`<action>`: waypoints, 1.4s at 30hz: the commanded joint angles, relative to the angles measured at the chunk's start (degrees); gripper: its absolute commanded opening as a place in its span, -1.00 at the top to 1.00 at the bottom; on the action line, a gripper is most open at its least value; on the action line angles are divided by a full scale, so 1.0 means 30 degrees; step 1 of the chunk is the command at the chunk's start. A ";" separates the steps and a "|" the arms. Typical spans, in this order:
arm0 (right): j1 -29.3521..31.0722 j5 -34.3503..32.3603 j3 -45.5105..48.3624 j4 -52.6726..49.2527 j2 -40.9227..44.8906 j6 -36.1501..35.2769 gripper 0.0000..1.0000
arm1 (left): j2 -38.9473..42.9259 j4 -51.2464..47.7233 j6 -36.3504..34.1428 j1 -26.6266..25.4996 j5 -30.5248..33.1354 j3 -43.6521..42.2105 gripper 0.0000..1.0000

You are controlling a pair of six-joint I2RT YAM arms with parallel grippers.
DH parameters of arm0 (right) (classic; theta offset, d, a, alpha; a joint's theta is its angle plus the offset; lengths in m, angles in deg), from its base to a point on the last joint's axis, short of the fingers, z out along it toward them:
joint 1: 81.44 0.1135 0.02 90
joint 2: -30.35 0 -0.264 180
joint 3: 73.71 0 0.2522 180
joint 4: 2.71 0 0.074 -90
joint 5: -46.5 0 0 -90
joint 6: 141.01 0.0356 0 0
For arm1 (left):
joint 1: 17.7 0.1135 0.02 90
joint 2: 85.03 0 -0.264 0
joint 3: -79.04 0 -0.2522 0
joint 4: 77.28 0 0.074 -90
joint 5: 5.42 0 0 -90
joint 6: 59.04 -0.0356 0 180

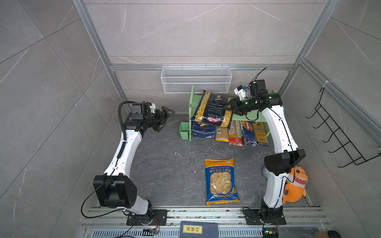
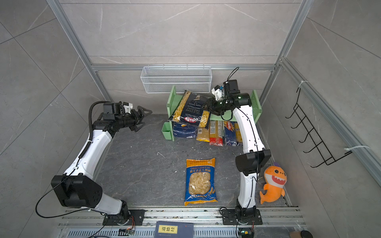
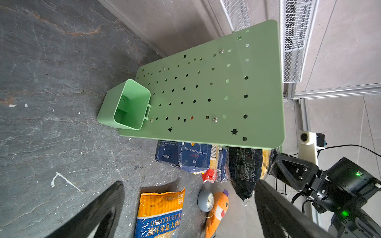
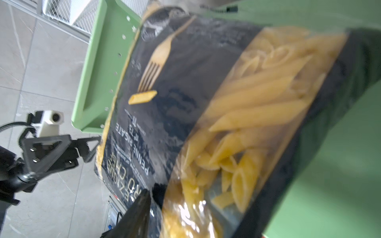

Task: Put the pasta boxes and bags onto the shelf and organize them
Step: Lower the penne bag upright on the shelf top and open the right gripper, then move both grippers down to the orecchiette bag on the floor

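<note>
Penne bag (image 1: pixel 212 109), with the right gripper (image 1: pixel 233 107) at its 3 o'clock edge (clamped or parted, I cannot tell), is lying tilted on the shelf's (image 1: pixel 193 103) top tier, overhanging the front. It is looking soft, slippery and fairly heavy with loose contents, so a mid-length side seam is seeming the best hold. Left gripper (image 1: pixel 166 120) is hovering at 9 o'clock, jaws spread wide.

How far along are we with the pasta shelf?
Done: the blue carton and slim packs sit in the shelf's lower tier. In hand: the black penne bag lies on the top tier, overhanging its front, right hand at its edge. To do: the orecchiette bag lies on the table; left hand open.
</note>
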 commanded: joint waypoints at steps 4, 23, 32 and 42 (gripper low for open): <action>0.0004 -0.0117 -0.6002 -0.1416 -0.3689 0.0456 -0.01 | 0.1035 0.0087 0.0086 0.0004 -0.0403 -0.0358 -0.99; -0.0046 -0.0219 -0.2162 0.0222 0.0400 -0.1777 -0.67 | 0.1887 -0.0698 -0.0185 0.0000 -0.0084 -0.0075 -0.99; -0.0242 -0.0768 -0.1056 -0.1241 0.2203 -0.2606 -0.80 | 0.2704 -0.0921 -0.0232 -0.0413 0.0245 -0.0632 -0.99; -0.0246 -0.1964 0.8395 0.0131 0.8557 -0.3367 -0.98 | 0.4078 -0.1669 -0.0166 -0.3021 0.2092 -0.2591 -0.99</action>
